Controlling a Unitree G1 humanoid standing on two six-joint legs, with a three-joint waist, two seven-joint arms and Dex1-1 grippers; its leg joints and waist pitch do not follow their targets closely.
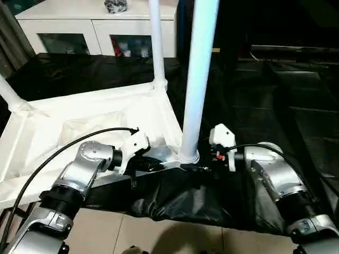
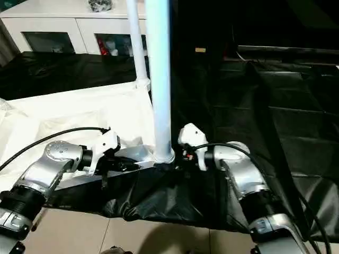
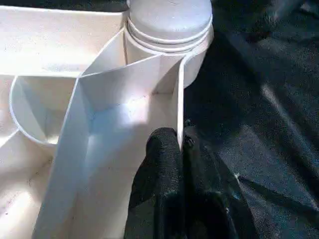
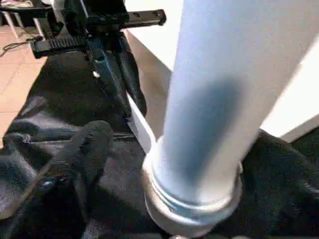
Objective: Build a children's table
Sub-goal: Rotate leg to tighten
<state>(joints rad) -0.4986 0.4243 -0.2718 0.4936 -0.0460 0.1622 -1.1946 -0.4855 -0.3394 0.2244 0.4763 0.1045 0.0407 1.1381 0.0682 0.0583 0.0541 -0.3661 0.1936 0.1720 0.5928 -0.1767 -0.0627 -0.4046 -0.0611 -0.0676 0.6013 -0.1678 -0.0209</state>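
The children's table lies upside down: its white ribbed tabletop (image 1: 79, 121) rests on a black cloth. One white leg (image 1: 198, 79) stands upright in the near right corner socket (image 1: 188, 156). A second leg (image 1: 156, 42) stands in the far corner, and a third (image 1: 8, 92) at the left edge. My left gripper (image 3: 180, 144) is shut on the thin rim wall of the tabletop, just short of the near socket. On the other side of that leg's base is my right gripper (image 1: 204, 168), open; one finger (image 4: 84, 154) lies a little apart from the socket.
A black cloth (image 1: 175, 201) covers the work surface and hangs over its near edge above a tiled floor (image 1: 159, 238). A white glass-door cabinet (image 1: 95, 26) stands behind the tabletop. Cables loop over both forearms.
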